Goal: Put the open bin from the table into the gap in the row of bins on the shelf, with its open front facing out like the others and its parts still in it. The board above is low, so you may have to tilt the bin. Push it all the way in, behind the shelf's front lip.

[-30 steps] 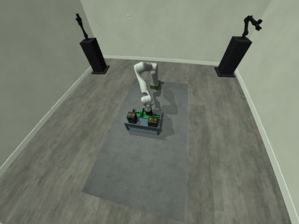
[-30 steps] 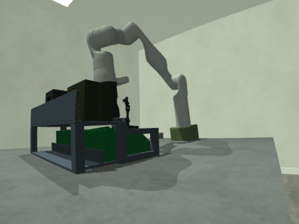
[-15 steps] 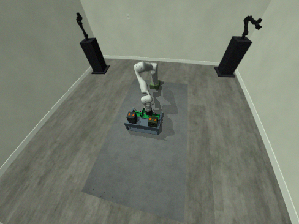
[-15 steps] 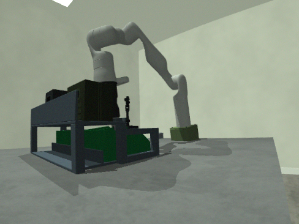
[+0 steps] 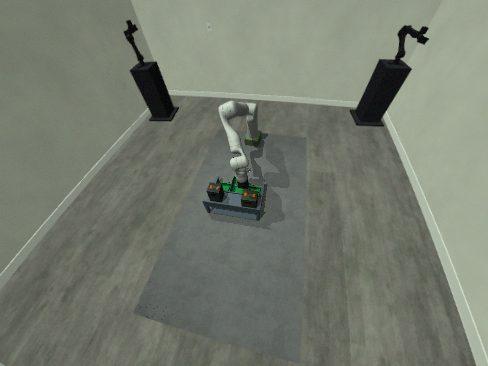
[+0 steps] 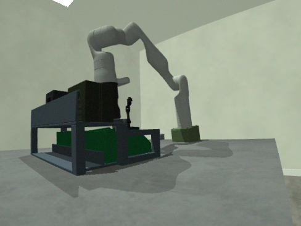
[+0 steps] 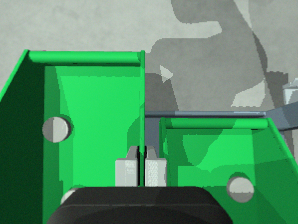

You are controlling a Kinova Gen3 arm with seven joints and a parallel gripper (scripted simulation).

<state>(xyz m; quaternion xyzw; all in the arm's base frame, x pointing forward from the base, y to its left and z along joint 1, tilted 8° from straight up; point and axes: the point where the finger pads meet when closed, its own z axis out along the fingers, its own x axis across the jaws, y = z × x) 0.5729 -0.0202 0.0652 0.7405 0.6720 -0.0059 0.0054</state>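
The claw (image 5: 242, 185) (image 6: 116, 120) (image 7: 142, 159) is clamped on the thin side wall of the open bin (image 5: 226, 188) (image 7: 100, 115), which lies mostly to its left in the wrist view. The bin's front reaches out farther than that of the neighbouring bin (image 5: 254, 189) (image 6: 140, 146) (image 7: 215, 150) to the claw's right, over the line of the front lip (image 7: 200, 114), so it looks partly in. A round part (image 7: 56, 129) lies inside, left of the claw.

The step now seems to be the inward push. It is best done slowly and straight, away from the open front, with any tilt kept modest (a steep one could roll the parts out). One pinched wall gives an off-centre push, so the bin may yaw into its neighbour. Only once its front is behind the lip should it be levelled, lowered and released.
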